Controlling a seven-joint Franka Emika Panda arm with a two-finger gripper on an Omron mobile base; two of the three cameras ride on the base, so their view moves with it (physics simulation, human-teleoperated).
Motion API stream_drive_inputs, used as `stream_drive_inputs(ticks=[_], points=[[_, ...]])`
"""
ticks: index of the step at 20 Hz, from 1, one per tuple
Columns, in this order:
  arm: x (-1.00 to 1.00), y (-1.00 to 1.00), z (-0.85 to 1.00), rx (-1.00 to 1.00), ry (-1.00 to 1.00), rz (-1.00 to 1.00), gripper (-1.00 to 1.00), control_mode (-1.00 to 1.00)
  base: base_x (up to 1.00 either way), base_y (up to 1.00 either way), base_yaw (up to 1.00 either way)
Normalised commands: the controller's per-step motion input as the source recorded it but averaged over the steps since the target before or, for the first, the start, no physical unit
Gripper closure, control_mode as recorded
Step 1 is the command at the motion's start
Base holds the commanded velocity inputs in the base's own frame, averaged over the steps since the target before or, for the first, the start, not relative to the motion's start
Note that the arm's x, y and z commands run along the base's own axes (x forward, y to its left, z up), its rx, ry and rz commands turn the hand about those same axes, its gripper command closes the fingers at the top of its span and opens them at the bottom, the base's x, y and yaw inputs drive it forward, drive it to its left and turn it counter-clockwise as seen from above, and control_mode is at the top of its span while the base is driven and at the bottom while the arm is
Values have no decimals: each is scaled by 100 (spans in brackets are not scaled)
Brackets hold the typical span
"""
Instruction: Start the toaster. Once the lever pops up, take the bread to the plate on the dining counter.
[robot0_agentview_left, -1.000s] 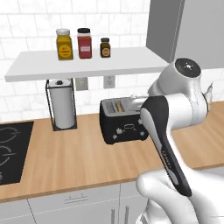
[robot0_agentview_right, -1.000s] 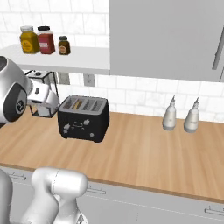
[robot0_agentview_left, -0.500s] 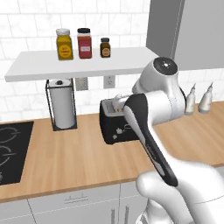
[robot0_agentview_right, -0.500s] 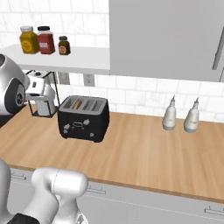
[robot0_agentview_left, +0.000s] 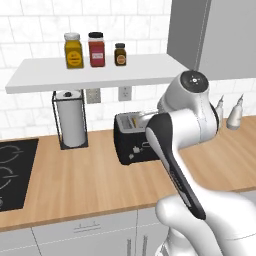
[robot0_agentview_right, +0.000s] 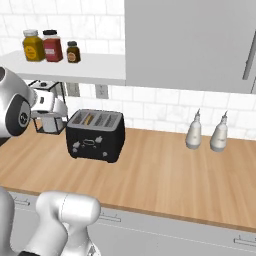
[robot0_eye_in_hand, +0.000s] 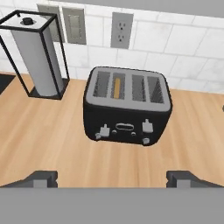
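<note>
Black and boxy, the toaster (robot0_agentview_left: 132, 142) sits mid-frame in the left base view on the light-wood wall counter (robot0_agentview_left: 80, 175), partly behind the white robot arm (robot0_agentview_left: 182, 130) that crosses the right half. A golden edge of the thin bread slice (robot0_agentview_left: 133, 120) peeks from a top slot. At left, a white paper-towel roll in a black wire holder (robot0_agentview_left: 71, 120) stands near the toaster; three spice jars (robot0_agentview_left: 95, 49) line the white shelf above.

From the right base view, the toaster (robot0_agentview_right: 95, 134) lies left of centre on the counter (robot0_agentview_right: 150, 170), the bread slice (robot0_agentview_right: 88, 118) in a slot towards its left end. Two pale grey bottles (robot0_agentview_right: 206, 132) stand at right, well apart from it.

Looking through the hand view, the toaster (robot0_eye_in_hand: 126, 107) fills the centre, with the bread slice (robot0_eye_in_hand: 116, 87) upright in its second slot from the left and the left front lever in the lower part of the face, the right one higher. The gripper (robot0_eye_in_hand: 112, 178) has its fingertips (robot0_eye_in_hand: 41, 178) spread wide at the bottom corners, holding nothing, short of the toaster. The towel holder (robot0_eye_in_hand: 38, 57) stands upper left.
</note>
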Motion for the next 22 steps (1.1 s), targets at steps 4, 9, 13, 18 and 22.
stream_drive_inputs(ticks=[4,9,13,18,22], points=[[0,-28,0,0,-5,-4,-100,-100,0,0,0],[0,-11,0,0,-3,-1,-100,-100,0,0,0],[-3,0,6,0,-3,0,-100,-100,0,0,0],[0,0,0,0,0,0,-100,-100,0,0,0],[0,0,0,0,0,0,-100,-100,0,0,0]])
